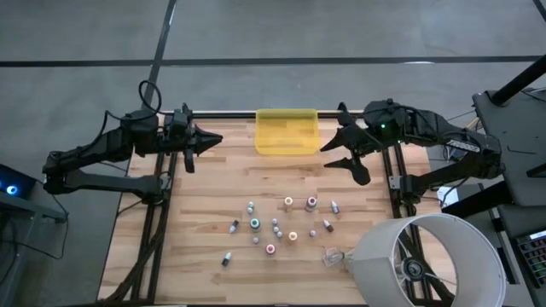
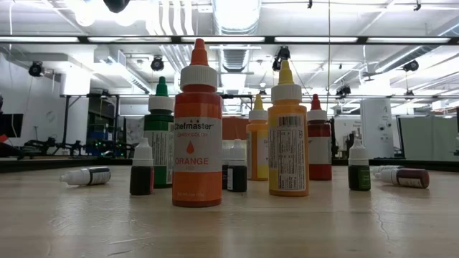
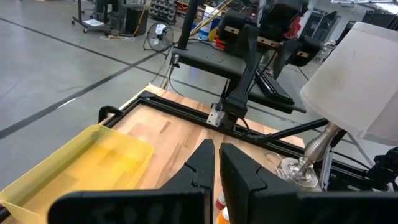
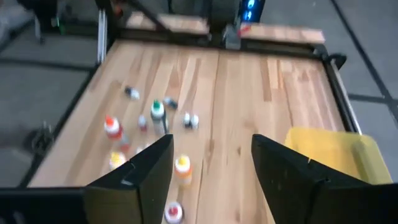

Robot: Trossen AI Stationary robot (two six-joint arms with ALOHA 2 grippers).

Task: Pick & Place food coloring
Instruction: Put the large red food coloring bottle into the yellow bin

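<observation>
The right gripper (image 1: 334,147) hangs empty, fingers apart, beside the yellow tray (image 1: 287,131); food coloring bottles (image 1: 275,226) stand scattered below it.

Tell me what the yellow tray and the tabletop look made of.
Yellow tray: likely thin plastic, glossy and translucent; the wood shows faintly through it. Tabletop: wood, butcher-block style, with visible joined planks and grain, matte to satin finish.

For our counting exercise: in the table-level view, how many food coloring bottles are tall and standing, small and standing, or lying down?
Tall standing bottles: 5
Small standing bottles: 4
Bottles lying down: 3
Total: 12
</observation>
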